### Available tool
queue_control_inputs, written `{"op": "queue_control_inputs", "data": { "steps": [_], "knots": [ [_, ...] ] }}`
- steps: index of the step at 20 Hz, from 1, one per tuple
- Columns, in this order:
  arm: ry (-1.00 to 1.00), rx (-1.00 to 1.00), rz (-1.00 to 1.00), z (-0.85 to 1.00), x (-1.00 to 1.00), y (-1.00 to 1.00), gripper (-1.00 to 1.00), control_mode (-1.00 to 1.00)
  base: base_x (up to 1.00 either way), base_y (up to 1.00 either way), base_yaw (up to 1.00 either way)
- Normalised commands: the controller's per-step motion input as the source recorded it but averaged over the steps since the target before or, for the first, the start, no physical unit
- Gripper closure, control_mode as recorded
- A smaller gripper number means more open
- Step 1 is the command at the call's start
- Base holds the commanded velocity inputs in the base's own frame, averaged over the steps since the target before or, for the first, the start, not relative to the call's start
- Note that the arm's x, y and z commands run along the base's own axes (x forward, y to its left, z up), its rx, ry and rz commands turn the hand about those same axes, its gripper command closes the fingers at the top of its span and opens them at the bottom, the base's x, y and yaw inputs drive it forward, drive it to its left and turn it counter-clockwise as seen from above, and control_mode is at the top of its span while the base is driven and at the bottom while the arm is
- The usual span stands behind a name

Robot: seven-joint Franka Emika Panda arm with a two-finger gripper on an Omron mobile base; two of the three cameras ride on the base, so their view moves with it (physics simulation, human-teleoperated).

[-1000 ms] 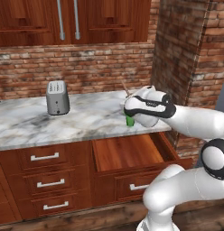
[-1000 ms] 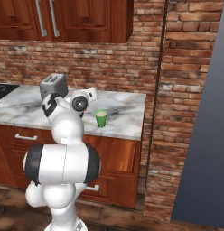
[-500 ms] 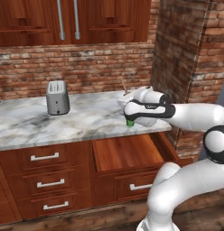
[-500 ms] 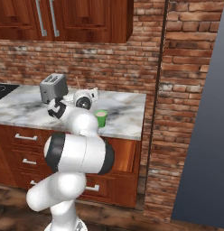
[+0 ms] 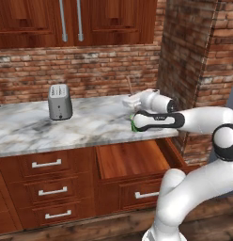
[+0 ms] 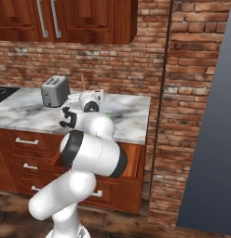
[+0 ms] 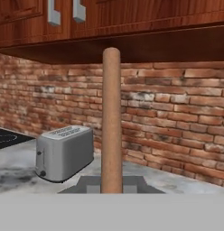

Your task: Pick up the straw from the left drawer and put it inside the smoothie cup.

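The arm is reaching out over the marble worktop [image 5: 90, 124], and the pincer [image 5: 129, 100] is sitting closed tight on the straw [image 5: 129, 86]; the thin tan stick is poking up out of the hand, close to upright, its top end free against the brick wall; in the hand view the straw [image 7: 111, 122] is rising straight up the middle, clamped at its lower end, with the grey toaster [image 7: 64, 152] standing off to the left on the stone; the smoothie cup [image 5: 134, 124] is showing just as a sliver of bright green at the near edge of the worktop, tucked right under the dark forearm, so the hand is hanging just above and behind it; the right drawer [image 5: 130, 160] is standing pulled open below the worktop, its plain wood floor bare; from the right side the toaster [image 6: 55, 91] is sitting just left of the straw [image 6: 83, 82].
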Motion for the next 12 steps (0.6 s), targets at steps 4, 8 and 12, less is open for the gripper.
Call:
{"op": "queue_control_inputs", "data": {
  "steps": [4,8,12],
  "knots": [
    [0.02,0.00,0.00,0.47,0.00,0.07,1.00,-1.00,0.00,0.00,0.00],
    [0.08,0.00,-0.07,0.24,0.07,0.16,1.00,-1.00,0.00,0.00,0.00],
    [0.00,-0.02,-0.16,0.00,0.12,0.20,1.00,-1.00,0.00,0.00,0.00]
  ]
}}
